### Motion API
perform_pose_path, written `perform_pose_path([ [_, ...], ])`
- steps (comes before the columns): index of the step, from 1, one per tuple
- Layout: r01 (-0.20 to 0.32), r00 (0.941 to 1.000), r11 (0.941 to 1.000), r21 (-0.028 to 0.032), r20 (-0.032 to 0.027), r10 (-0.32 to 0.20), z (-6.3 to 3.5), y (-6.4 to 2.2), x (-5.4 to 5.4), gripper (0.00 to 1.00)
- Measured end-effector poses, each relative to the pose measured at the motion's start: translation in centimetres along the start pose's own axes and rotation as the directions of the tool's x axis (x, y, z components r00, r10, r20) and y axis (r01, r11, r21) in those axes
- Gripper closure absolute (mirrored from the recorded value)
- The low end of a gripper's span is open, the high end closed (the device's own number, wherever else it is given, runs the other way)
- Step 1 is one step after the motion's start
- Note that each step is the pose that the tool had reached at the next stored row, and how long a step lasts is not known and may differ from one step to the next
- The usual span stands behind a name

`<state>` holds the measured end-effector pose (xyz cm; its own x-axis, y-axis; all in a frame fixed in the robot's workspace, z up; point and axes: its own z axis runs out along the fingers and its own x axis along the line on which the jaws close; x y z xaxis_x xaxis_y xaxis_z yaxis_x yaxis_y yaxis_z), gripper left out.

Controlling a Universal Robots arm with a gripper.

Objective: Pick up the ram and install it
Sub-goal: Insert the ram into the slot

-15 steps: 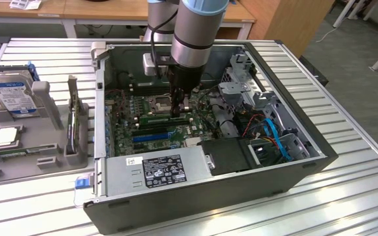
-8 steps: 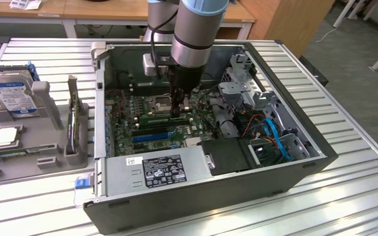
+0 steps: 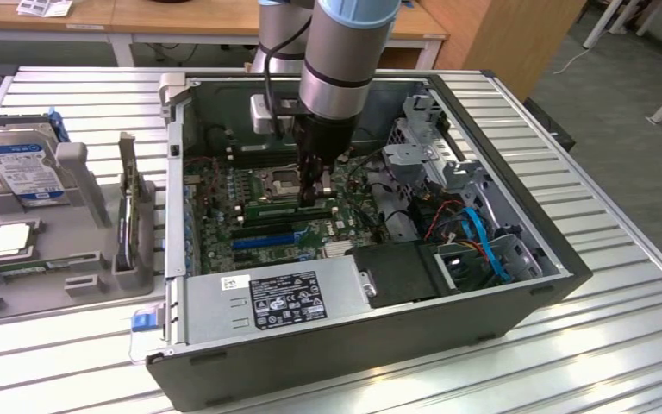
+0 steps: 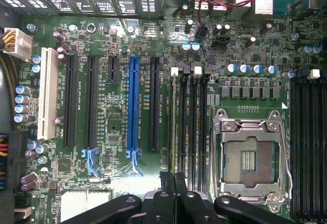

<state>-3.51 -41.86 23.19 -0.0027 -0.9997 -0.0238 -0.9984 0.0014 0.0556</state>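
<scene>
The computer case (image 3: 515,319) lies open on the tabletop (image 3: 607,362), with the power supply (image 3: 273,297) at its near end. The pincer (image 3: 314,200) hangs inside over the memory slots (image 4: 191,127) (between CPU socket (image 4: 249,157) and expansion slots (image 4: 133,101)). At the exterior view's left, a tray (image 3: 32,302) carries a hard drive (image 3: 21,164) behind a CPU chip (image 3: 7,241).

This looks like a robotics lab or workshop. An open computer case (image 3: 365,366) sits on a ribbed metal workbench (image 3: 607,328) mid-frame, a robot arm (image 3: 348,52) reaches in, and wooden desks (image 3: 193,17) stand at upper left.
</scene>
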Motion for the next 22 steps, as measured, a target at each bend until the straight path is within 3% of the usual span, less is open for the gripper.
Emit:
perform_pose_path([
  [22,0.000,1.0000,1.0000,0.0000,0.0000,0.000,0.43,-0.02,0.01,0.89],
])
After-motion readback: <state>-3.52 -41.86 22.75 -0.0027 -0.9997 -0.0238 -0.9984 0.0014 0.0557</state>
